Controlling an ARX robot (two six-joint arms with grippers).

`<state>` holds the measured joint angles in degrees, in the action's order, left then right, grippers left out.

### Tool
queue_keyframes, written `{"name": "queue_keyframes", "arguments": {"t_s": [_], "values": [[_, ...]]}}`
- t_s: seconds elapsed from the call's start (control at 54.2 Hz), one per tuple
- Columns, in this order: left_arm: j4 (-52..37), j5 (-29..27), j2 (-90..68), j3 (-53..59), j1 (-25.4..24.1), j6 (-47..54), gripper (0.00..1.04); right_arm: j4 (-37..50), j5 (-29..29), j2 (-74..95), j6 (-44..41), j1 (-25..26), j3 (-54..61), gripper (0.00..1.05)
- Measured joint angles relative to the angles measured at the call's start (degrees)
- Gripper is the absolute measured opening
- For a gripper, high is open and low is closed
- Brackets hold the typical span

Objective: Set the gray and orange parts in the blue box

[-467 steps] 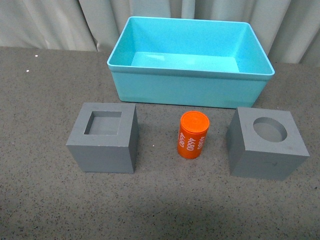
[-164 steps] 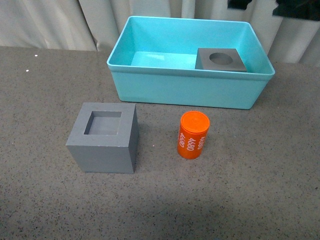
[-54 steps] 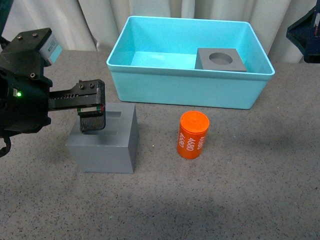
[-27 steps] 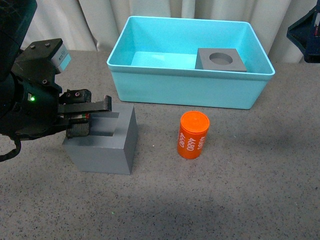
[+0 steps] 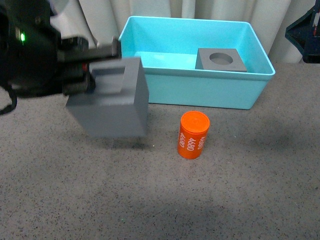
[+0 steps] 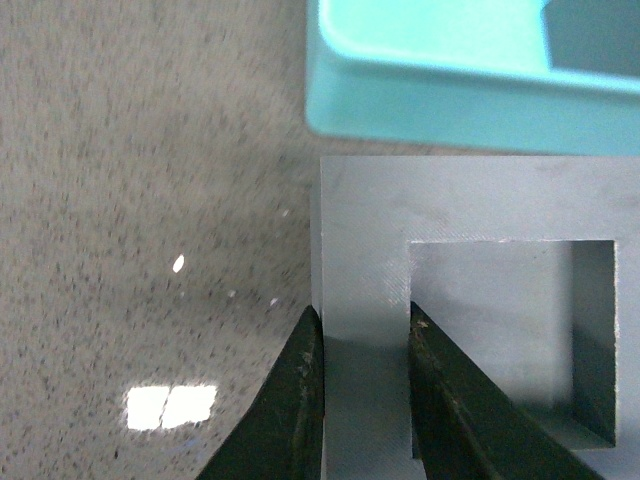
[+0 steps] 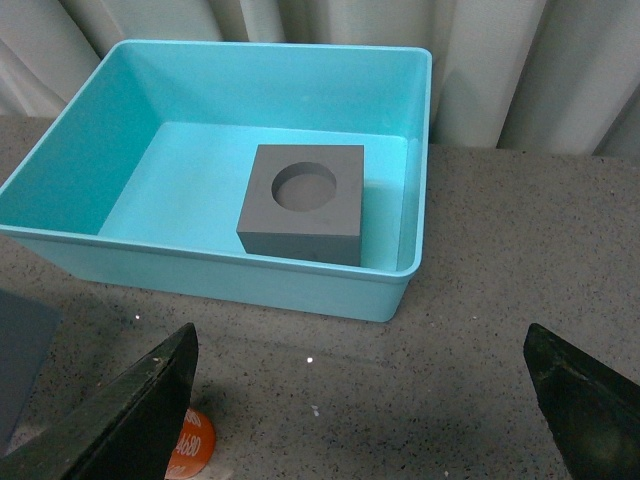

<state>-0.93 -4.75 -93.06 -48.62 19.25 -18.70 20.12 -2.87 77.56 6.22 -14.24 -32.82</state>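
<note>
Square-recess gray cube (image 5: 112, 102) hangs tilted above the bench (image 5: 240, 190), one wall pinched by the left end effector (image 6: 361, 320), just before the blue box (image 5: 190, 72). Round-recess gray cube (image 5: 221, 60) sits inside the box, toward its right. Orange cylinder (image 5: 193, 135) stands upright on the bench in front. Right end effector (image 7: 359, 335) gapes wide.

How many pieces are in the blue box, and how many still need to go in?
One is in: the round-hole gray cube sits inside the blue box. The left gripper pinches a wall of the square-hole gray cube, held off the table near the box. The orange cylinder waits on the table, and the right gripper is open and empty.
</note>
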Motion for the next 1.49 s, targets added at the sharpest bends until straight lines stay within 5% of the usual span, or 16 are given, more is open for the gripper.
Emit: {"name": "queue_keyframes", "arguments": {"t_s": [0.628, 1.495], "values": [[3.74, -0.31, -20.96, -35.36, -0.63, 2.16, 0.18, 0.00, -0.02, 0.00, 0.00, 0.00, 0.00, 0.95], [5.09, -2.91, -35.58, -43.32, -1.07, 5.88, 0.18, 0.00, -0.02, 0.00, 0.00, 0.00, 0.00, 0.95]]}}
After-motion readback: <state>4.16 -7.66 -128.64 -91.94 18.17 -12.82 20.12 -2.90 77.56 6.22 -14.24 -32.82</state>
